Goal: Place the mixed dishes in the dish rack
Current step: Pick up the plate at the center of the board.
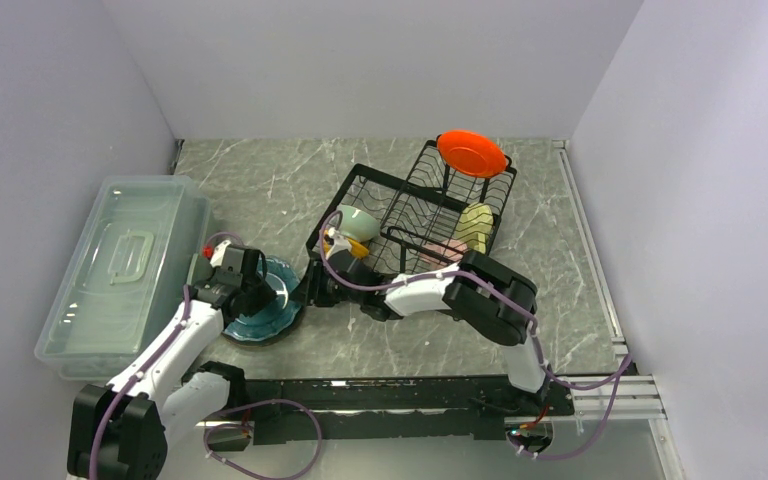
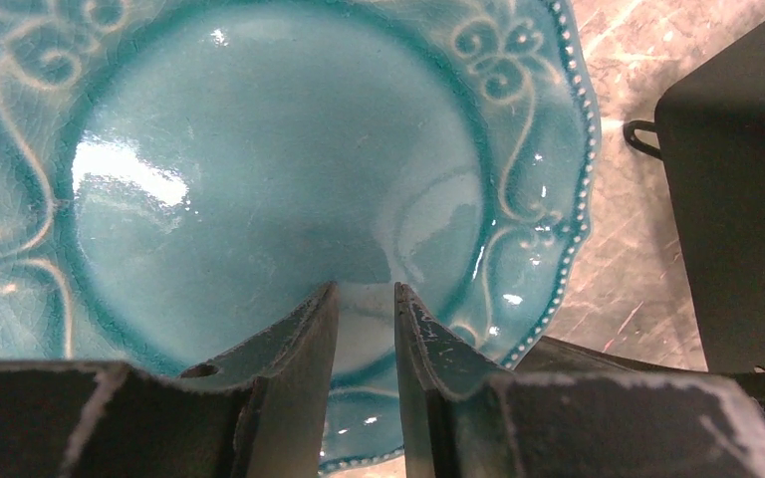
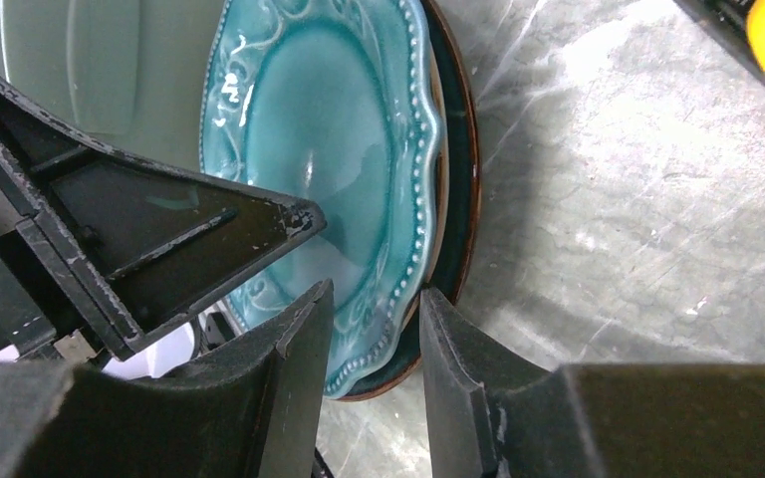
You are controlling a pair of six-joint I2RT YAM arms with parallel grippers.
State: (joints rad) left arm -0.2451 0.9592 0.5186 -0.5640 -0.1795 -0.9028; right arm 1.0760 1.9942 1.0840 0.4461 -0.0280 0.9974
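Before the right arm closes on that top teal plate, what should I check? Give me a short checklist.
1. Rim of the top teal plate sits between the fingers of the right gripper: ok, jaws open around it.
2. Only that plate is between them: cannot tell; the darker plate underneath lies close to one finger.
3. The left gripper is clear of the plate: not ok, it hangs over the middle.
4. The dish rack has free slots: ok, bare wires in front of the orange plate.
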